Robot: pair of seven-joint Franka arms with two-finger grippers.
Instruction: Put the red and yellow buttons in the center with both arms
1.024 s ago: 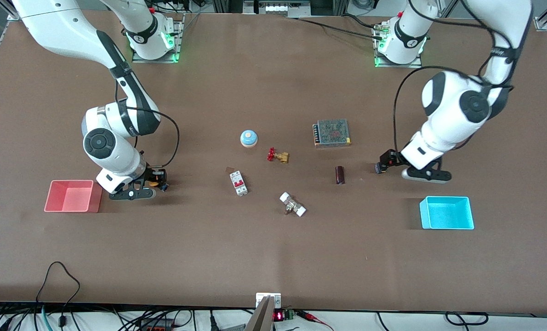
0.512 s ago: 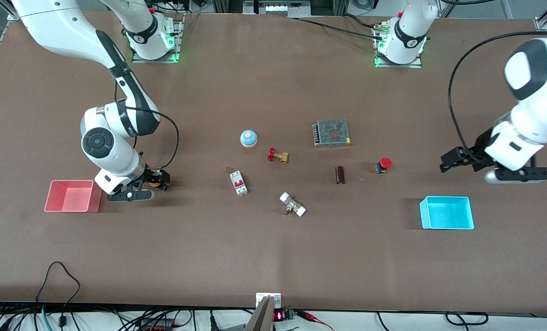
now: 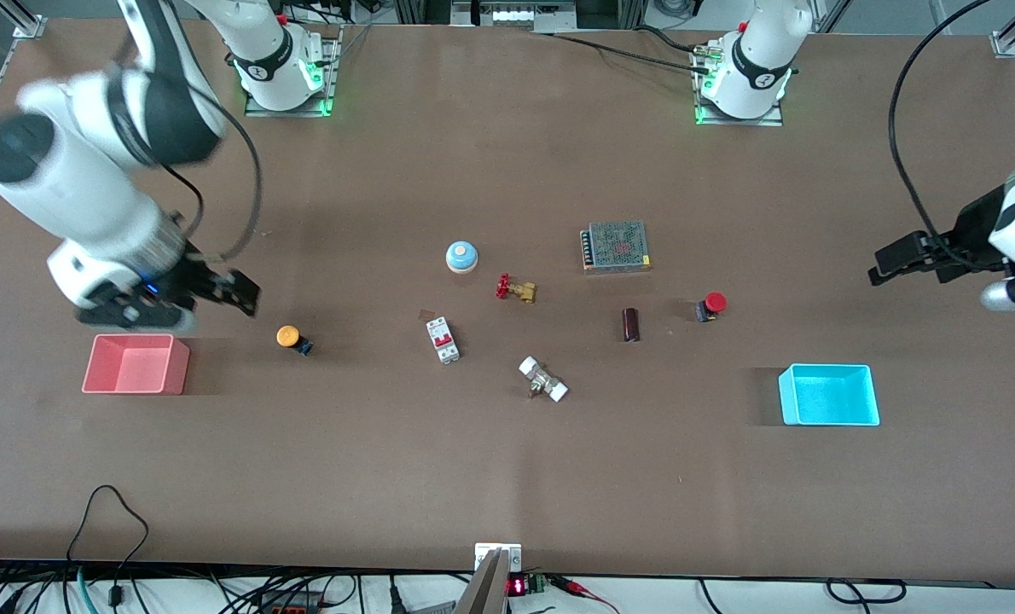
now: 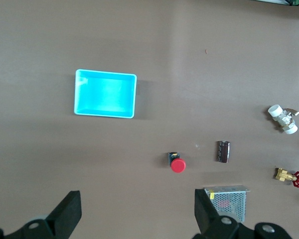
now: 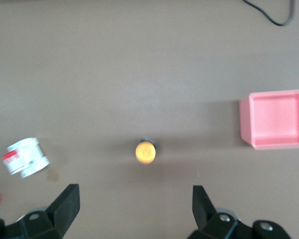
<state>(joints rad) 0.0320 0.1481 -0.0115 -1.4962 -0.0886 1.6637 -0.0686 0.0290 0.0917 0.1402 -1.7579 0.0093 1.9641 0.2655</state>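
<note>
The red button [image 3: 712, 304] stands on the brown tabletop [image 3: 507, 477] beside a dark cylinder, toward the left arm's end. It also shows in the left wrist view [image 4: 177, 165]. The yellow button [image 3: 290, 338] stands on the table toward the right arm's end, between the pink bin and the breaker, and shows in the right wrist view [image 5: 145, 152]. My left gripper [image 3: 887, 260] [image 4: 138, 211] is open and empty, up in the air, off to the side of the red button. My right gripper [image 3: 236, 294] [image 5: 135, 209] is open and empty, raised, beside the yellow button.
A pink bin [image 3: 136, 364] sits at the right arm's end, a blue bin [image 3: 829, 394] at the left arm's end. In the middle lie a light-blue bell [image 3: 461, 256], a brass valve [image 3: 516, 288], a metal power supply [image 3: 616, 246], a dark cylinder [image 3: 631, 324], a white breaker [image 3: 443, 339] and a white fitting [image 3: 543, 379].
Both grippers were down at the buttons. The left one let go of the red button and lifted away. The right one has now let go of the yellow button and risen.
</note>
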